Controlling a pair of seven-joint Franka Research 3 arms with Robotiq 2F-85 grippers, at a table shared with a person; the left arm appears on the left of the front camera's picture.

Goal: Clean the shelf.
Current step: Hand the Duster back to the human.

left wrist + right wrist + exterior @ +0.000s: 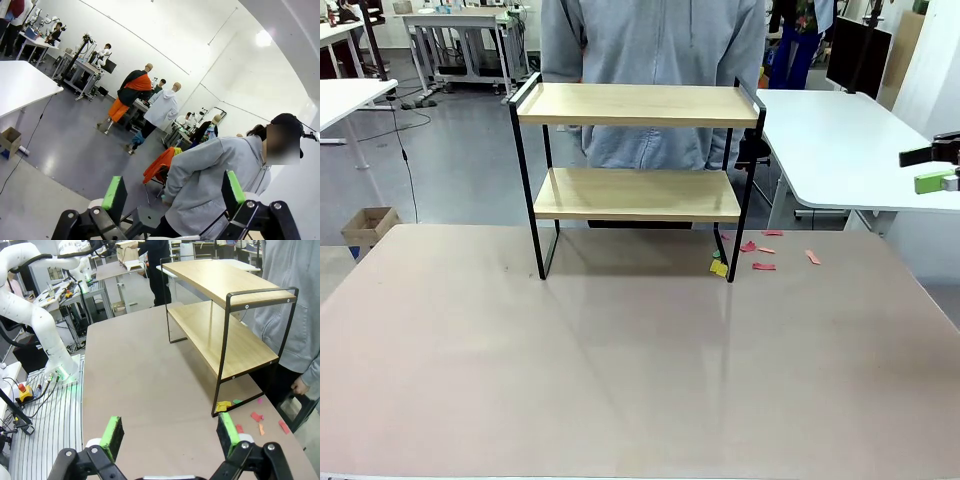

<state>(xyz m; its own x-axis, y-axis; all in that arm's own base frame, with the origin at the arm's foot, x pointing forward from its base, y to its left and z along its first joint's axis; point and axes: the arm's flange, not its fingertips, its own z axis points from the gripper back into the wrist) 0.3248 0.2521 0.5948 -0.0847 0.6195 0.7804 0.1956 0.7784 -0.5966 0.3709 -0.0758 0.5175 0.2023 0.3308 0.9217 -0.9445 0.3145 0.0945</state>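
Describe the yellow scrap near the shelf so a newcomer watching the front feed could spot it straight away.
Start at the shelf, the two-tier wooden rack in a black frame at the table's far side, and follow its front right leg down to the tabletop. The yellow scrap lies right at that foot. The red scraps lie scattered farther right; it is the yellow one, closest to the leg.

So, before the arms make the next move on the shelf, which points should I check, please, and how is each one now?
1. Two-tier wooden shelf in thin black metal frame upright on the table: ok.
2. Both light wooden boards bare: ok.
3. Small pink and yellow paper scraps lie on the beige table by the shelf's right leg: not ok.
4. Left pincer open, empty: ok.
5. Right pincer open, empty: ok.
6. Person in grey hoodie close behind the shelf, safe to move: cannot tell.
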